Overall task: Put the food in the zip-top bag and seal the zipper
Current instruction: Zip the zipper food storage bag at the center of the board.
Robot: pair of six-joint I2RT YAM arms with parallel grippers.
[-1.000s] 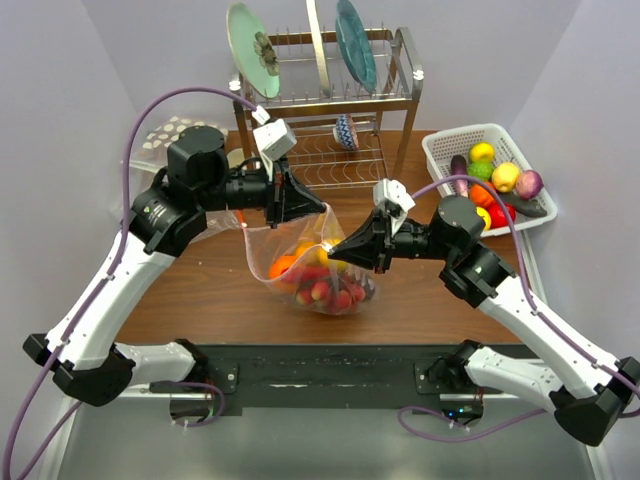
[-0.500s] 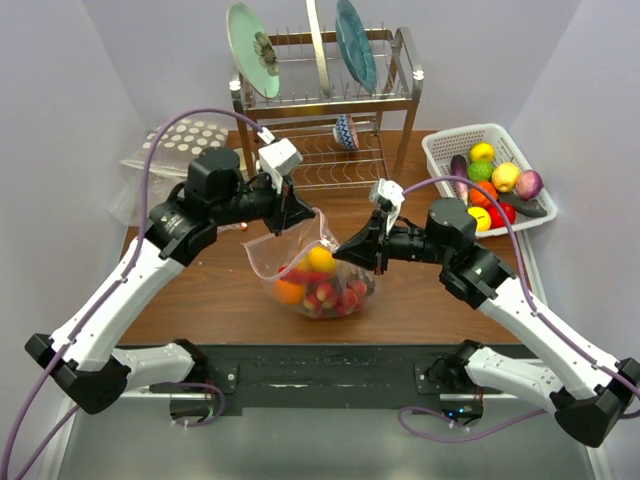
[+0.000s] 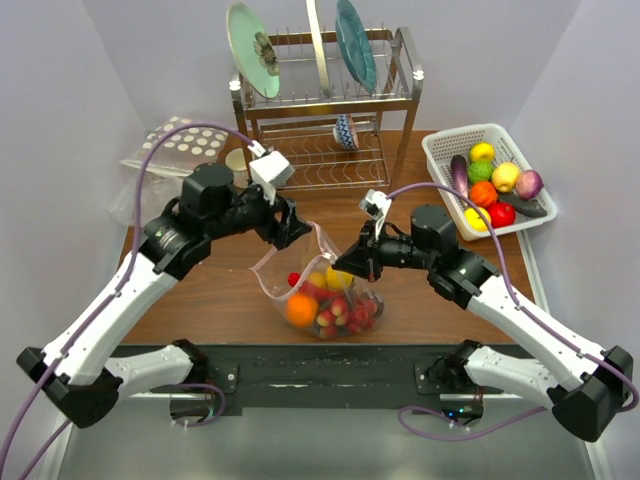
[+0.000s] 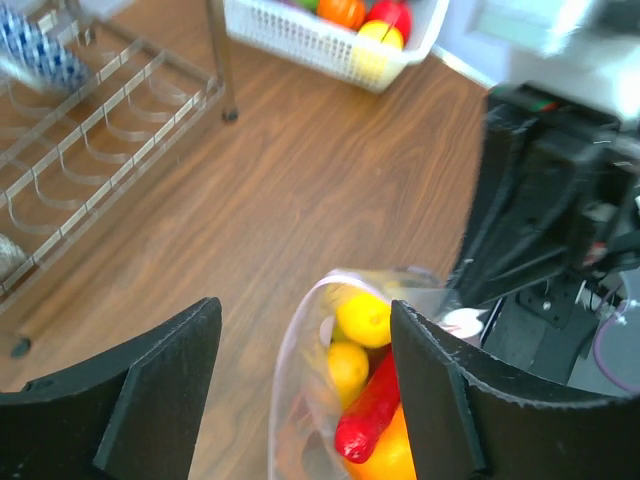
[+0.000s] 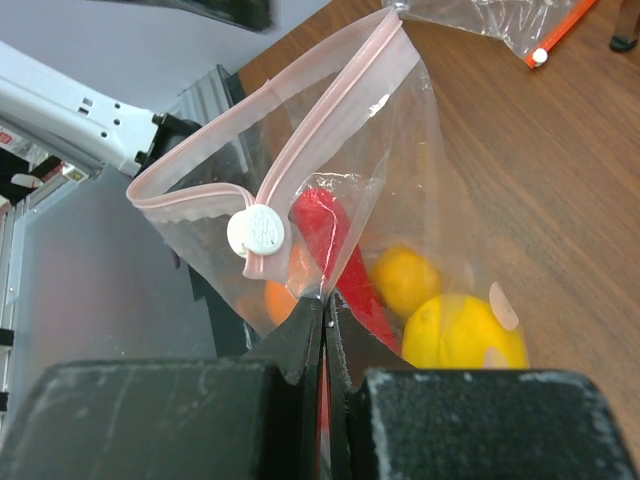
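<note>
The zip-top bag [image 3: 322, 292] sits mid-table, holding a lemon [image 5: 462, 335], an orange [image 3: 301, 309], a long red piece [image 4: 378, 405] and red berries [image 3: 352, 311]. Its mouth gapes upward. The pink zipper [image 5: 330, 78] is unsealed, and its white slider [image 5: 257, 231] sits near my right fingertips. My right gripper [image 3: 347, 265] [image 5: 326, 306] is shut on the bag's right edge just below the strip. My left gripper [image 3: 290, 226] [image 4: 300, 385] hangs open over the mouth. The bag's rim [image 4: 296, 335] curves between its fingers, gripped by neither.
A white basket [image 3: 437, 160] at the right holds more toy fruit and vegetables. A metal dish rack [image 3: 320, 100] with plates stands at the back. A polka-dot bag [image 3: 172, 146] lies at back left. Another clear bag with an orange strip [image 5: 520, 30] lies beyond.
My left gripper has opened and let go of the bag's back edge. The bag has sunk lower and toward the near edge, and both arms have come nearer with it.
</note>
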